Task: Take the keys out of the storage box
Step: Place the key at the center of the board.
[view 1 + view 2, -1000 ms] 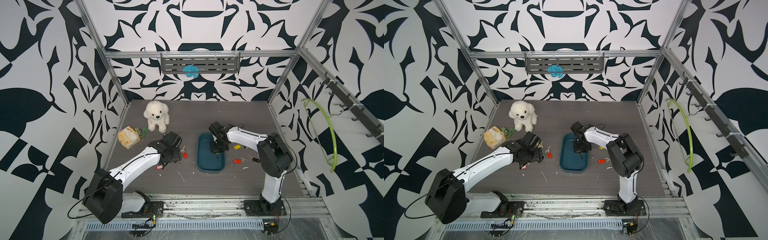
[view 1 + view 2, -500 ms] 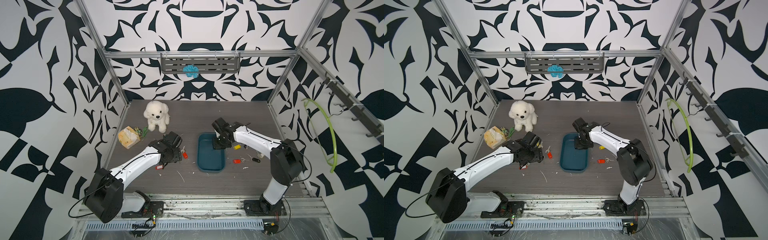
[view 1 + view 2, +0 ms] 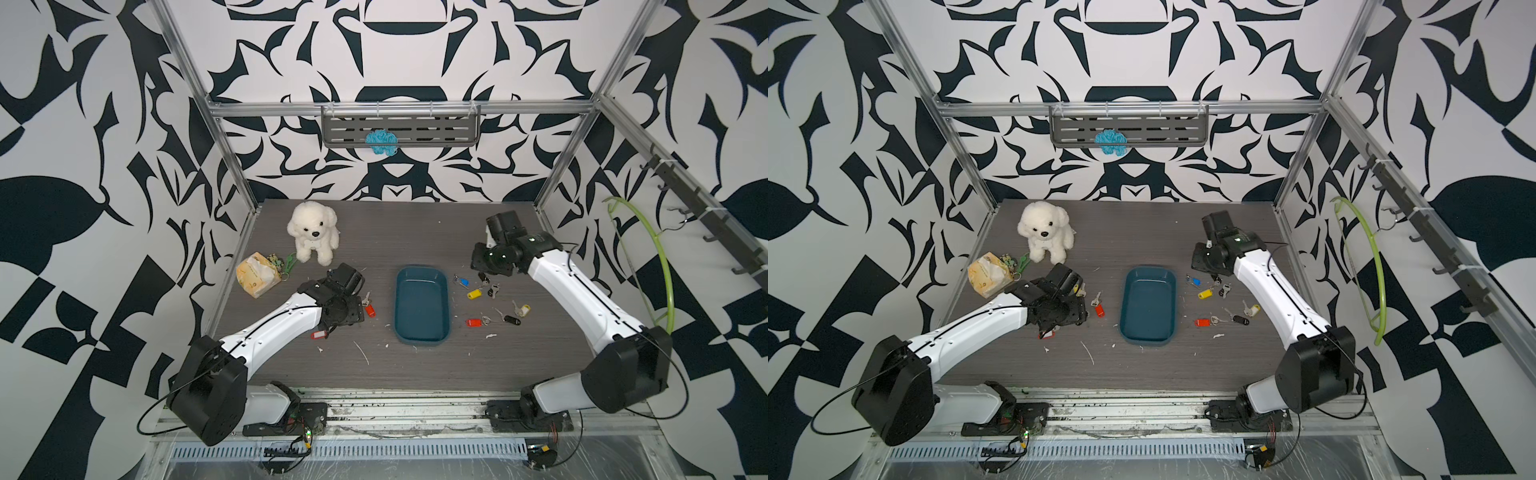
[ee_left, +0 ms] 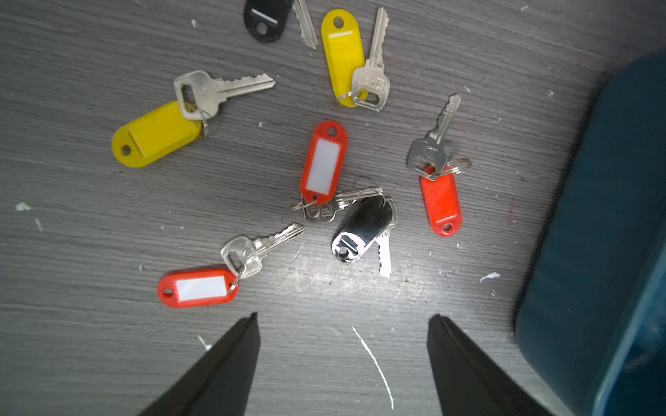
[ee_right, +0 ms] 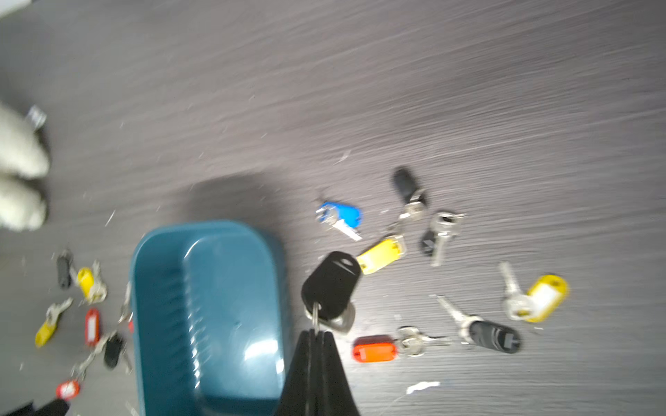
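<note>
**Jaws: right pair clenched on a key ring, left pair spread and empty**

1. Dark grey wood-grain tabletop: carries every item below and is littered with white flecks.
2. Shallow dark teal plastic storage box with rounded corners: stands mid-table between the two arms. Both top views show its floor bare, with no key inside.
3. Left gripper: black fingers wide apart, holding nothing, hovering over the loose keys on its side of the box.
4. Right gripper: fingertips pinched together on the split ring of item 6, outside the box wall.
5. Small metal keys with red, yellow, blue and black tags: one scatter lies on the left arm's side, another on the right arm's side. All lie on the table, outside the box.
6. Black oval plastic fob with a steel key behind it: dangles from the right fingertips.

Step in hand, by your likely reading: the last key is out of the box and awaiting set-down. Your next move calls for lowering the fob onto a bare patch by the right scatter. Then part the fingers and check that the ring drops free.

Hard to make out:
- The right wrist view is smeared, so the blade behind the fob is unclear.
- You can tell only roughly how high the fob hangs.
- In both top views the right wrist housing hides the fingertips and the fob.
- The left arm covers some of its keys.
- The right wrist view cuts off one end of the box.
</note>
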